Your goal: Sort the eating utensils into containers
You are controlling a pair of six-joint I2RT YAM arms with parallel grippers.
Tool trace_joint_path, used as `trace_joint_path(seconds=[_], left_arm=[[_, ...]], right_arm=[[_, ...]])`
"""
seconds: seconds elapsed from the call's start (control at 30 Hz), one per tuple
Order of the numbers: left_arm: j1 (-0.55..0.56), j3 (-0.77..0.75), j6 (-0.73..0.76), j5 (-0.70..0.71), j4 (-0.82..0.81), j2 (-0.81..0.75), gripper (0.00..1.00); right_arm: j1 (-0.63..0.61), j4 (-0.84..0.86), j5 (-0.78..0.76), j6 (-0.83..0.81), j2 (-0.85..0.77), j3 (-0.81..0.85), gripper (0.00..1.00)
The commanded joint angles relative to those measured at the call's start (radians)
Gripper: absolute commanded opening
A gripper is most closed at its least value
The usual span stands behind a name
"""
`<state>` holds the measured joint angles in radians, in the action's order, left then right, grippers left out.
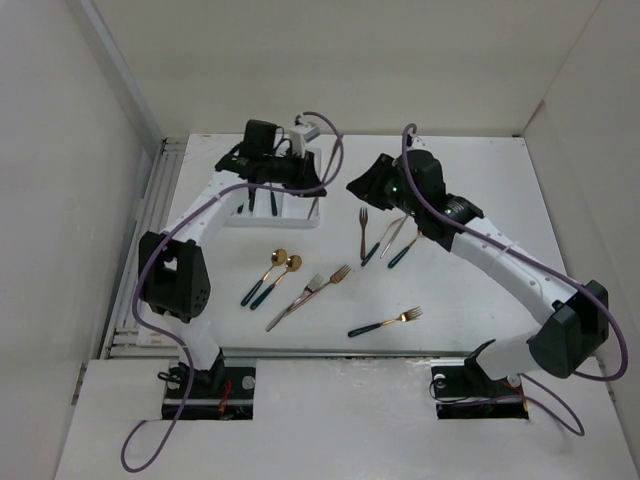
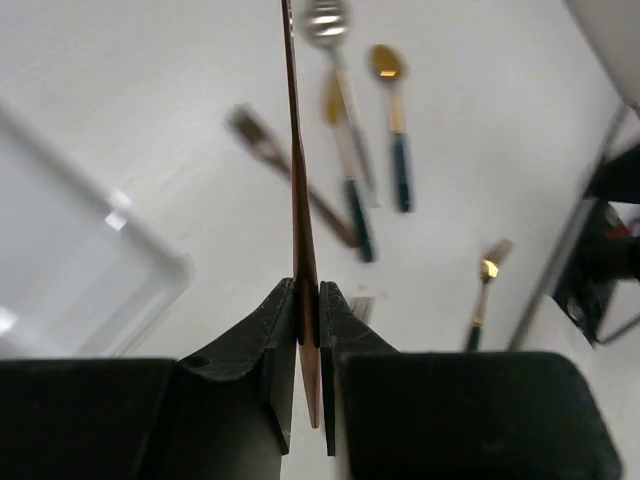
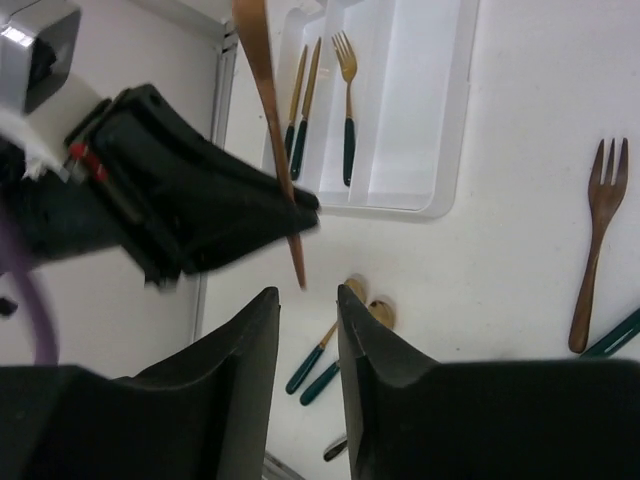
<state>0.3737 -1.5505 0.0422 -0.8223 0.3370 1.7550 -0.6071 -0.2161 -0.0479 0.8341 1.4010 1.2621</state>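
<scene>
Left tool up close, black jaws pressed tight on the all-copper knife. It's a thin, flat, shiny strip held in the air over the table, close to the white tray. Looks like the drop-off step. Next it needs lining up lengthwise with a slot, probably the one holding two slim green-handled pieces. Right tool is spread, empty. Tray's smooth plastic, rounded corners.
</scene>
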Motion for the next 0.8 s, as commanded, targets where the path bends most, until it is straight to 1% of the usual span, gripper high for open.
trace_joint_path(seconds=[0.0,0.03,0.07,0.1,0.17,0.2,0.33,0.47,0.57,0.77], left_arm=[[-0.177,-0.044,0.001,0.124,0.077,0.063,0.00],[-0.211,-0.063,0.001,0.158,0.115,0.084,0.00],[-0.238,-0.080,0.011,0.185,0.128,0.104,0.00],[-0.283,-0.095,0.012,0.242,0.128,0.135,0.00],[-0.309,-0.115,0.034,0.302,0.116,0.159,0.00],[-0.320,-0.129,0.054,0.357,0.106,0.187,0.00],[-0.355,-0.229,0.073,0.454,0.106,0.285,0.00],[-0.383,-0.310,0.073,0.474,0.115,0.371,0.00],[-0.394,-0.338,0.096,0.499,0.115,0.415,0.00],[-0.394,-0.396,0.143,0.489,0.145,0.492,0.00]], right_arm=[[0.013,0.064,0.034,-0.042,-0.002,0.057,0.36],[0.013,0.064,0.034,-0.053,-0.011,0.057,0.36],[0.013,0.064,0.025,-0.062,-0.011,0.057,0.37],[0.013,0.064,0.014,-0.072,-0.022,0.057,0.37],[0.013,0.064,0.014,-0.082,-0.022,0.048,0.37],[0.023,0.064,0.014,-0.082,-0.022,0.048,0.37],[0.043,0.064,0.014,-0.092,-0.022,0.039,0.36],[0.064,0.064,0.023,-0.092,-0.011,0.048,0.35],[0.075,0.064,0.023,-0.092,-0.011,0.048,0.33],[0.095,0.044,0.023,-0.092,-0.002,0.048,0.33]])
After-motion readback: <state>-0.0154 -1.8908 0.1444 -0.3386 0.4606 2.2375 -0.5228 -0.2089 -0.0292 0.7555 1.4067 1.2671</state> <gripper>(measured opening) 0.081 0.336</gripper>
